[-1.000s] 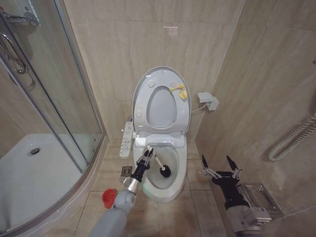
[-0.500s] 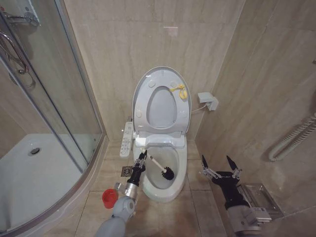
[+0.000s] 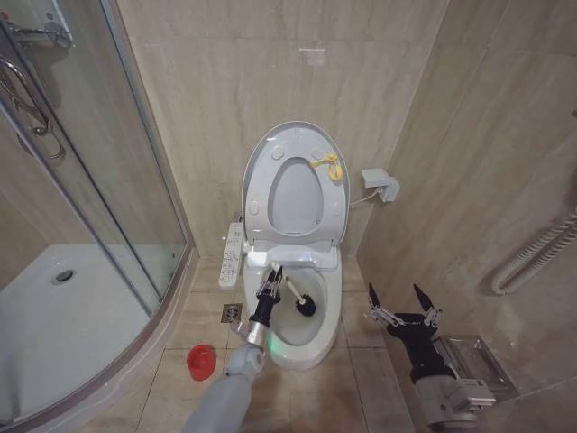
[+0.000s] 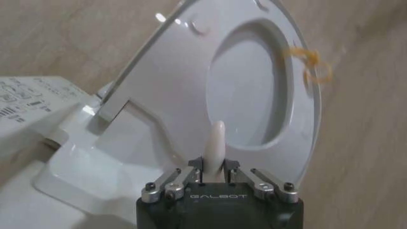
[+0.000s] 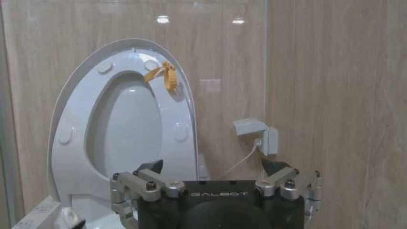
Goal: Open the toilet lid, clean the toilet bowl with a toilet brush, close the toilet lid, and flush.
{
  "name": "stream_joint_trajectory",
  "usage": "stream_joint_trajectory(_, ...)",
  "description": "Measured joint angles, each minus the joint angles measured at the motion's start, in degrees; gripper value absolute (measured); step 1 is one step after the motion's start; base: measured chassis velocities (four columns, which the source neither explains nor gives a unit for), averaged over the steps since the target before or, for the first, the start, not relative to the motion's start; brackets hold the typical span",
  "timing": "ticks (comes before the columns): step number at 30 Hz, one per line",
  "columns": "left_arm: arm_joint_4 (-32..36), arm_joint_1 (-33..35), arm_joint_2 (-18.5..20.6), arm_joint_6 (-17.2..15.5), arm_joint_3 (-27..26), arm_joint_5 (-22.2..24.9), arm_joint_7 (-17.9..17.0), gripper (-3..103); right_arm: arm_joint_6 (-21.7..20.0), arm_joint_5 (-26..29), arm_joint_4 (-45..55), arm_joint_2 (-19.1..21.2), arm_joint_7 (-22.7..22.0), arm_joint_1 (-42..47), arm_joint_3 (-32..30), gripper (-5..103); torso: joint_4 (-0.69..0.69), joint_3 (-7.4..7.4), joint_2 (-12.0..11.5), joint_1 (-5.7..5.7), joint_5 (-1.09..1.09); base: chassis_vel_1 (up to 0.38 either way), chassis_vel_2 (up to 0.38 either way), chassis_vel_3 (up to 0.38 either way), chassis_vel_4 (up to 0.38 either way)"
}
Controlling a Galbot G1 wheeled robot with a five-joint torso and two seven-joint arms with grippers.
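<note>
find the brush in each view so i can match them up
Head view: the brush slants into the bowl, handle in the left gripper, dark head low in the basin.
Left wrist view: its white handle rises from the shut left gripper.
Right wrist view: not in it.
Shared landmark: the yellow tag on the raised seat.

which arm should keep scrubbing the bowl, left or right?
Left. The left gripper is shut on the toilet brush, whose head sits inside the toilet bowl. The right gripper hangs open and empty beside the toilet.
</note>
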State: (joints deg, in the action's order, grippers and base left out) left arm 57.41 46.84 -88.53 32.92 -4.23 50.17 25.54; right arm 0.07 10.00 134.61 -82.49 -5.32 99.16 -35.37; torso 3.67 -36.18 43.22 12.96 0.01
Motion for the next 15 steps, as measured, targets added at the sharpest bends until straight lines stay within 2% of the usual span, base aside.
stream_joint_trajectory(2, 2.9, 0.9, 0.0, -1.3, 0.2, 2.4, -0.6, 21, 0.0, 0.0, 0.0, 0.0, 0.0, 0.0, 0.0, 100, -0.01, 0.00, 0.0, 0.00, 0.00, 0.000, 0.000, 0.000, 0.000)
stream_joint_trajectory(8, 5.5, 2.3, 0.6, -2.2, 0.0, 3.1, -1.1, 21, 0.0, 0.0, 0.0, 0.0, 0.0, 0.0, 0.0, 100, 0.00, 0.00, 0.0, 0.00, -0.01, 0.000, 0.000, 0.000, 0.000)
stream_joint_trajectory(11, 4.4, 3.0, 1.1, -1.4, -0.5, 0.6, -0.3, 21, 0.0, 0.0, 0.0, 0.0, 0.0, 0.0, 0.0, 100, 0.00, 0.00, 0.0, 0.00, -0.01, 0.000, 0.000, 0.000, 0.000)
stream_joint_trajectory(13, 1.5, 3.1, 1.2, 0.5, -1.2, -3.7, 1.1, 21, 0.0, 0.0, 0.0, 0.0, 0.0, 0.0, 0.0, 100, -0.01, 0.00, 0.0, 0.00, -0.02, 0.000, 0.000, 0.000, 0.000)
stream_joint_trajectory(14, -1.1, 2.8, 1.1, 2.5, -2.0, -8.4, 2.3, 21, 0.0, 0.0, 0.0, 0.0, 0.0, 0.0, 0.0, 100, -0.01, 0.01, 0.0, -0.01, -0.02, 0.000, 0.000, 0.000, 0.000)
stream_joint_trajectory(15, -1.1, 2.8, 1.1, 2.5, -2.0, -8.4, 2.3, 21, 0.0, 0.0, 0.0, 0.0, 0.0, 0.0, 0.0, 100, -0.01, 0.01, 0.0, -0.01, -0.02, 0.000, 0.000, 0.000, 0.000)
